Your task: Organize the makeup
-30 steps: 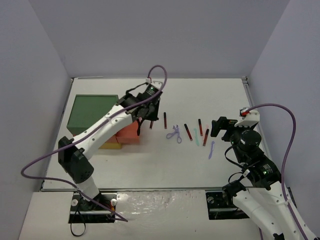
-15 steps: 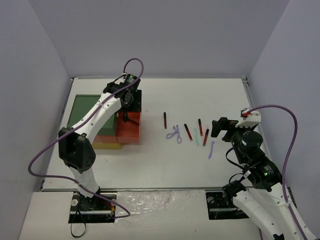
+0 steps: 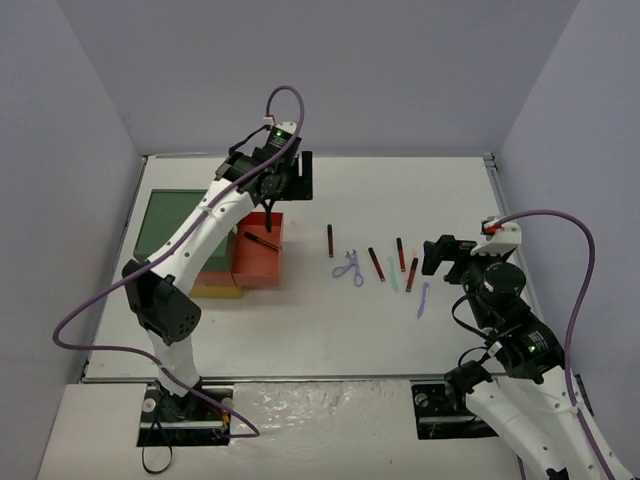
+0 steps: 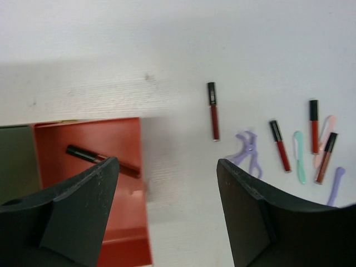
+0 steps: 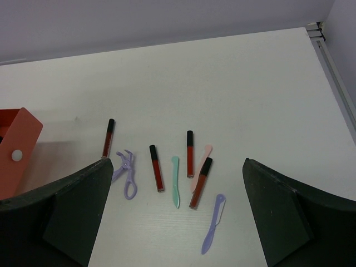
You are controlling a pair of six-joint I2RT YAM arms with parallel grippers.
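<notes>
White surface (image 3: 400,190), rimmed along far and right edges, open room at far right and near middle. At left, green-red-yellow drawer box (image 3: 175,225), red drawer (image 3: 258,265) open at its right side. Left gripper (image 4: 167,164) above that drawer, jaws apart, empty. Right gripper (image 5: 178,164) spread wide near the right edge, holding nothing. One dark-red stick (image 4: 103,161) inside the drawer. Mid-surface in a loose row: four loose dark-red sticks (image 5: 157,168), lavender scissor-like tool (image 5: 127,175), mint stick (image 5: 176,181), lavender stick (image 5: 213,222). Lettering too small to read.

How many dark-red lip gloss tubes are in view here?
5. One tube lies in the red drawer; four lie on the table: a lone tube left of the lavender tool, three tubes right of it. Others may be hidden.
</notes>
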